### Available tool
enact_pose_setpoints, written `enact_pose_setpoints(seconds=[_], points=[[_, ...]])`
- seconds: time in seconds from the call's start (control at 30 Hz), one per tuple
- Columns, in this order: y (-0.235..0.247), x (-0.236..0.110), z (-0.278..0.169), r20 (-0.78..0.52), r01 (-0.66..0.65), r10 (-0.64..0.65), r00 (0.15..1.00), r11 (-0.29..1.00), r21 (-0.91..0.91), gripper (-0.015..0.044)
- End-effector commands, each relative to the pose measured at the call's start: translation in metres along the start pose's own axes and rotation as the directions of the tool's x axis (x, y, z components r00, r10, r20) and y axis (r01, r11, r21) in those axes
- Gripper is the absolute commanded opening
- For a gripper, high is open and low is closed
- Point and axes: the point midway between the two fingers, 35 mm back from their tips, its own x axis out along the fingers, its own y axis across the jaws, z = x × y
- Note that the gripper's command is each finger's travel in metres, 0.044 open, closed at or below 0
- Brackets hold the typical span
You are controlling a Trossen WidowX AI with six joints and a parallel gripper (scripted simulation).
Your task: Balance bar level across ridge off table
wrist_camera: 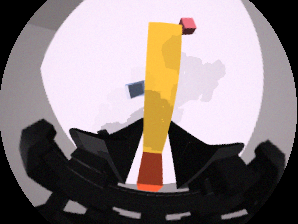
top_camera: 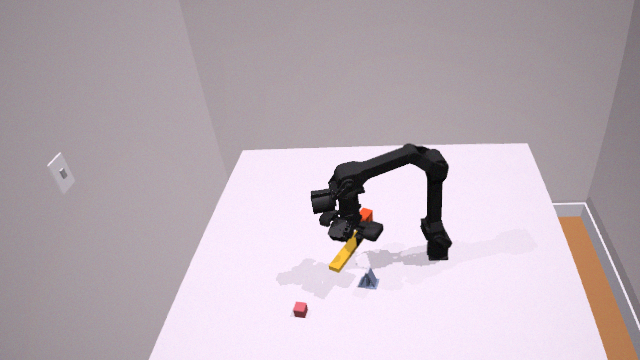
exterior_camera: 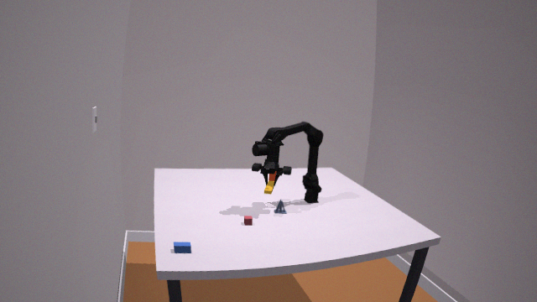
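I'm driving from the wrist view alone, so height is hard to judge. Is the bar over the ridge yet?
Observer: Not yet. In the top view the yellow bar hangs in the gripper, with the blue ridge on the table just beyond the bar's free end.
Operator: Is the bar off the table?
Observer: Yes. The exterior view shows it in the air, above its shadow on the table.
Operator: Where along the bar am I gripping?
Observer: Near the orange block end, not the middle; most of the yellow length sticks out toward the ridge.
Operator: Anything else nearby?
Observer: A blue block sits near the table's front edge, far from the ridge.
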Motion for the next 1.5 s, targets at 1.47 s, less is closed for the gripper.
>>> enact_pose_setpoints(seconds=[1.47], points=[[0.090,-0.001,0.029,0.004,0.006,0.012,1.000,-0.215,-0.977,0.0000]])
